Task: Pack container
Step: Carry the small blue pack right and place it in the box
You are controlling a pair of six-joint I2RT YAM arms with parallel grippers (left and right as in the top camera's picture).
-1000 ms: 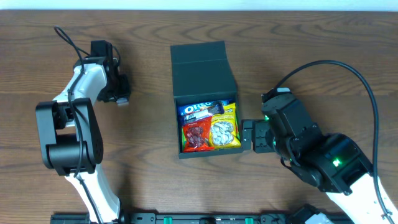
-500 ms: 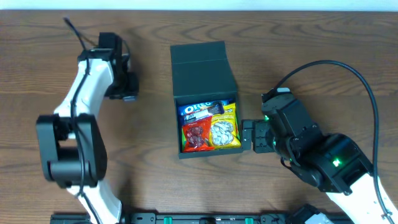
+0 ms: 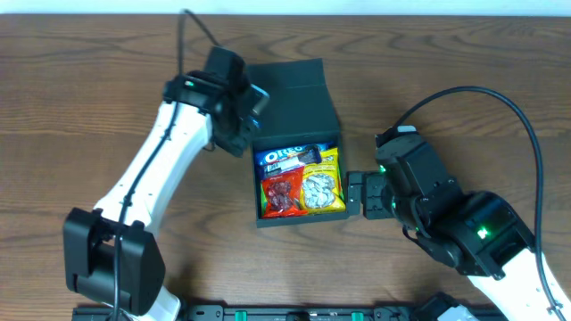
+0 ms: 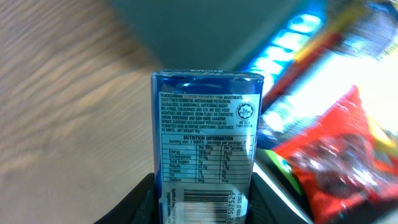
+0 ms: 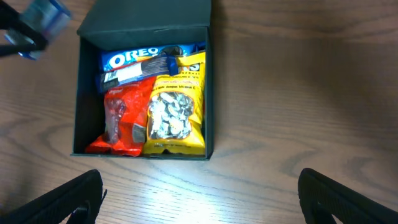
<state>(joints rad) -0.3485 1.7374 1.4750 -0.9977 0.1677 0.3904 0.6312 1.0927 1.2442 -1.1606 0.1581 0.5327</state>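
The dark teal-green container (image 3: 294, 100) stands open at the table's middle, its flap lid folded back. Inside lie an Oreo packet (image 3: 287, 158), a red snack packet (image 3: 282, 193) and a yellow snack packet (image 3: 323, 185); they also show in the right wrist view (image 5: 149, 93). My left gripper (image 3: 251, 105) is shut on a small blue packet (image 4: 207, 149) with a nutrition label and holds it over the container's left wall near the lid. My right gripper (image 3: 357, 194) is open and empty, just right of the container's front right corner.
The wooden table (image 3: 464, 62) runs all around the container. My left arm (image 3: 152, 178) reaches diagonally across the left half. My right arm's cable (image 3: 500, 98) loops over the right side. A black rail (image 3: 294, 312) lines the front edge.
My left gripper has swung right from the table's far left to the container's left wall, carrying the blue packet. The right arm has not moved.
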